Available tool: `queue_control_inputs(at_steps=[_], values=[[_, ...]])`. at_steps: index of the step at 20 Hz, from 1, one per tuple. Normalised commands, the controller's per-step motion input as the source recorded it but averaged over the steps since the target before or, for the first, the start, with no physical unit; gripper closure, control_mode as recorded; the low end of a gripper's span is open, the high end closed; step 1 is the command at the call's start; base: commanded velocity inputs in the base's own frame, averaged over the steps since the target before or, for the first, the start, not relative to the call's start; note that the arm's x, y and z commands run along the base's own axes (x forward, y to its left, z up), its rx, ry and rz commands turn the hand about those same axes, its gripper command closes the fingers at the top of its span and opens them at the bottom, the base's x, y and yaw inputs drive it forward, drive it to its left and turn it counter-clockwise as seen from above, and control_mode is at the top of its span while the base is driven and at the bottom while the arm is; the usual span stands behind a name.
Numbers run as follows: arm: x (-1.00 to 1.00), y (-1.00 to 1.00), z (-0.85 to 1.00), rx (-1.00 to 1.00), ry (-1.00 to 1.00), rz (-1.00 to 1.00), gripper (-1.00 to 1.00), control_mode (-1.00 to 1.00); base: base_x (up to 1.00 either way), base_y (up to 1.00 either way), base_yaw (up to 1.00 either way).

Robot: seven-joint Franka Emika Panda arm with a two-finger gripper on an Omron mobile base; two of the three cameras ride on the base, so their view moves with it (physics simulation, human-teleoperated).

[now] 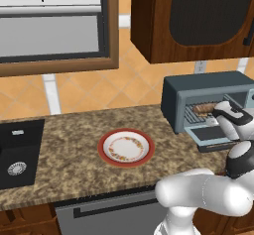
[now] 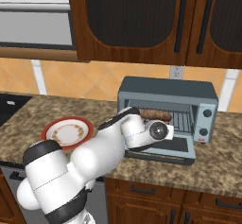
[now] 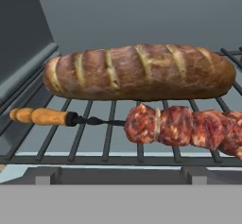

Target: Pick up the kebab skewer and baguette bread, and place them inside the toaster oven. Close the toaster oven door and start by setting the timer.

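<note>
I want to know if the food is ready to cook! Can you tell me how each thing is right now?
baguette bread: lying on the rack inside the oven.
kebab skewer: lying on the rack, in front of the bread.
toaster oven: holding both foods.
toaster oven door: dropped open.
plate: on the counter.
gripper: at the oven mouth, fingers wide open.

The kebab skewer (image 3: 179, 126) runs off the frame's right edge, just in front of the baguette bread (image 3: 139, 72); the arm hides the toaster oven door (image 2: 176, 147) partly.
</note>
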Motion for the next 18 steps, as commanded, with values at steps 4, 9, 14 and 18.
queue_control_inputs(at_steps=[4, 9, 14, 18], values=[[0.15, 0.0, 0.0, 0.0, 0.0, 0.0, -1.0, -1.0, 0.0, 0.0, 0.0], [0.13, 0.0, 0.0, 0.0, 0.0, 0.0, -1.0, -1.0, 0.0, 0.0, 0.0], [0.16, 0.0, 0.0, 0.0, 0.0, 0.0, -1.0, -1.0, 0.0, 0.0, 0.0], [0.13, 0.0, 0.0, 0.0, 0.0, 0.0, -1.0, -1.0, 0.0, 0.0, 0.0]])
